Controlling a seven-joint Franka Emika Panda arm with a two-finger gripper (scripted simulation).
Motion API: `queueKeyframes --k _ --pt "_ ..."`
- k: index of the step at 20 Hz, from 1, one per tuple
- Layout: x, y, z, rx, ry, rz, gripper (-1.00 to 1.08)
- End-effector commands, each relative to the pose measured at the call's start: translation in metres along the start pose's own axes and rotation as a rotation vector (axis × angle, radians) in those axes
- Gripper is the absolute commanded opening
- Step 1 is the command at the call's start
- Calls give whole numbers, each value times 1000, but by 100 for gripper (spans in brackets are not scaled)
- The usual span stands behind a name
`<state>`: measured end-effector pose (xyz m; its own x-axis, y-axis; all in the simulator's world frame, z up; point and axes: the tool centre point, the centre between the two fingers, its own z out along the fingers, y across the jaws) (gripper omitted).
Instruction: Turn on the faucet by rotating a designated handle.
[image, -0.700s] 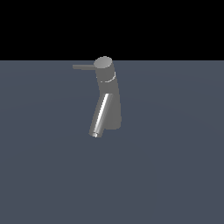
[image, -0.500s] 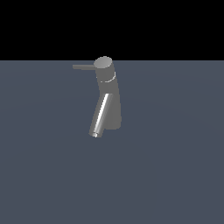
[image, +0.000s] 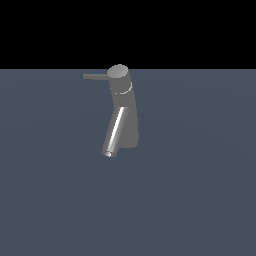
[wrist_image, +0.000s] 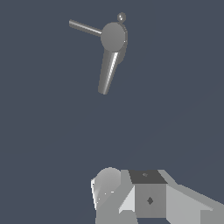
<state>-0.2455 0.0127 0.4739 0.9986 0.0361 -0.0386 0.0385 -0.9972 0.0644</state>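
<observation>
Faucet (image: 125, 112) is standing upright on the flat grey-blue surface (image: 200, 200), roughly mid-scene and a little toward the exterior view's left. Dark grey body, flat round cap on top, shiny tubular spout (image: 114, 134) slanting down toward the near side.

Handle (image: 96, 76) is projecting sideways from the cap toward the exterior view's left, about level. Thin straight rod, far slimmer than the body. In the wrist view the handle (wrist_image: 85, 28) and spout are splaying apart from the cap at a clear angle.

Handling, as judgement: rigid metal, fixed at the base, so nothing here is lifting or tipping. The rod is looking smooth and narrow, likely slippery under a loose pinch. Best contact would be out near the free tip, where leverage about the cap axis is greatest; a sideways push against the rod could serve as well as a pinch. Avoid the spout, which is thicker and is not the part that turns.

Gripper (wrist_image: 131, 197) is showing only in the wrist view, as pale blocky parts at the picture's edge; it is absent from the exterior view. It is sitting well apart from the faucet, touching nothing and holding nothing. The fingertips are cut off by the frame, so I cannot tell how far apart the jaws are standing.
</observation>
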Motion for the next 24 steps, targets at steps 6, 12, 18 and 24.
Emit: queueKeyframes --k 6,12,18,24 --pt "4 -5 -3 2 21 30 -100" --pt "15 -19 -8 11 72 108 -100" --pt "35 -41 -15 29 149 234 -100" --pt "63 -67 -18 60 237 396 -100"
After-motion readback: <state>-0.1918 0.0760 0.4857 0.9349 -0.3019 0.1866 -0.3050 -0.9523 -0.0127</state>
